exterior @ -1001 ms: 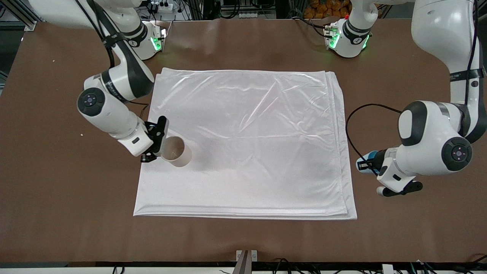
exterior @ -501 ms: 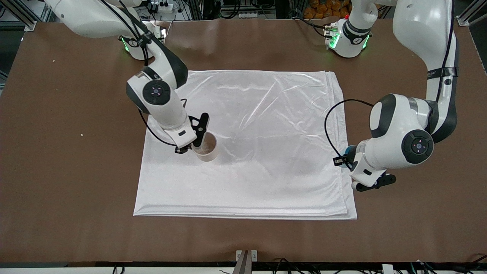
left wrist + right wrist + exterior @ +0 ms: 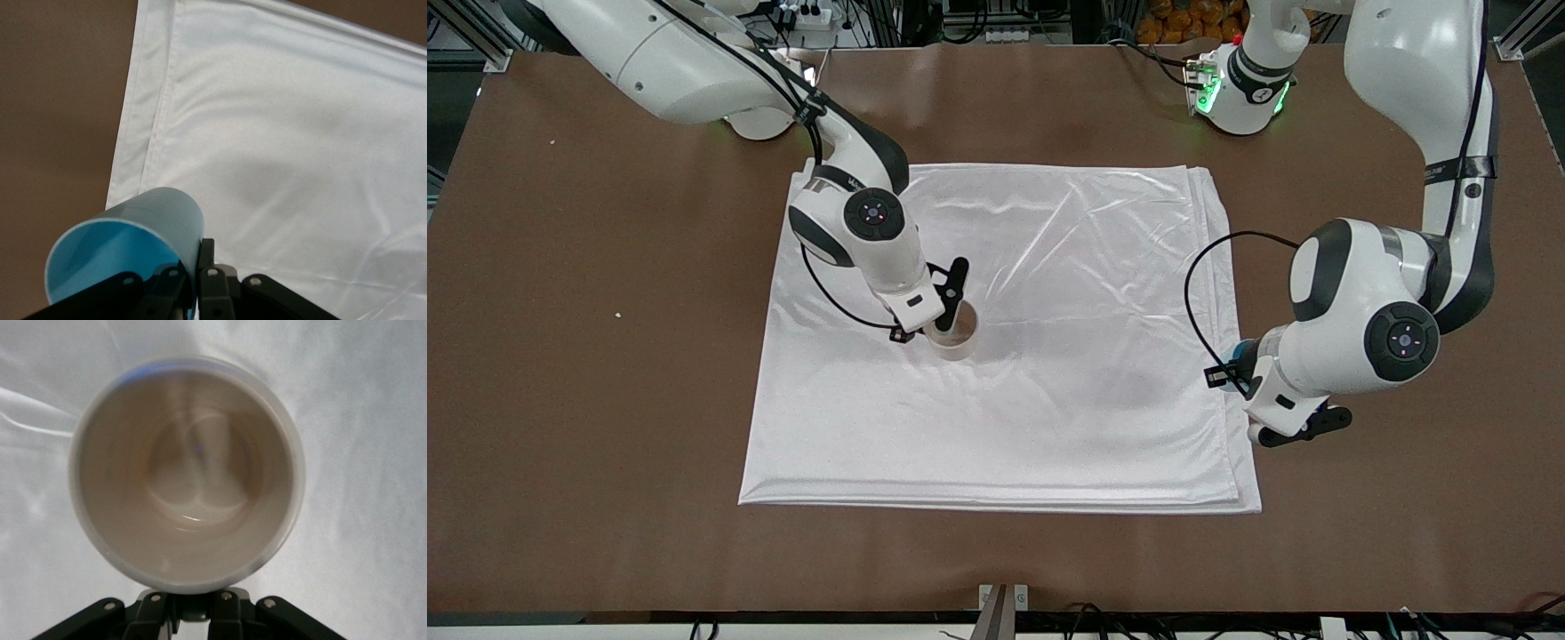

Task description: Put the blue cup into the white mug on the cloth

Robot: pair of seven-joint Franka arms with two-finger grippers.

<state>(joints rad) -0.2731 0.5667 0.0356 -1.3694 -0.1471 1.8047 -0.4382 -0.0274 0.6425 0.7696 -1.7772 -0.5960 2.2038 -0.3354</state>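
The white mug (image 3: 954,336) stands upright, low over the cloth (image 3: 1049,400) near its middle; I cannot tell whether it touches. My right gripper (image 3: 925,334) is shut on the mug's handle. From above, the mug (image 3: 187,473) shows a beige, empty inside, and the right gripper (image 3: 193,608) clamps the handle below the rim. My left gripper (image 3: 1232,373) hangs over the cloth's edge at the left arm's end, shut on the blue cup (image 3: 1236,353), which is mostly hidden by the arm. The blue cup (image 3: 127,240) lies tilted, its wall pinched in the left gripper (image 3: 198,283), above the cloth (image 3: 280,133).
The brown table (image 3: 587,400) surrounds the cloth on every side. A black cable (image 3: 1199,284) loops from the left arm over the cloth's edge. Both arm bases (image 3: 1240,89) stand along the table edge farthest from the front camera.
The right arm carried the mug from the cloth's edge at its own end toward the middle. The left arm brought the blue cup from the bare table to the cloth's edge, then stayed.
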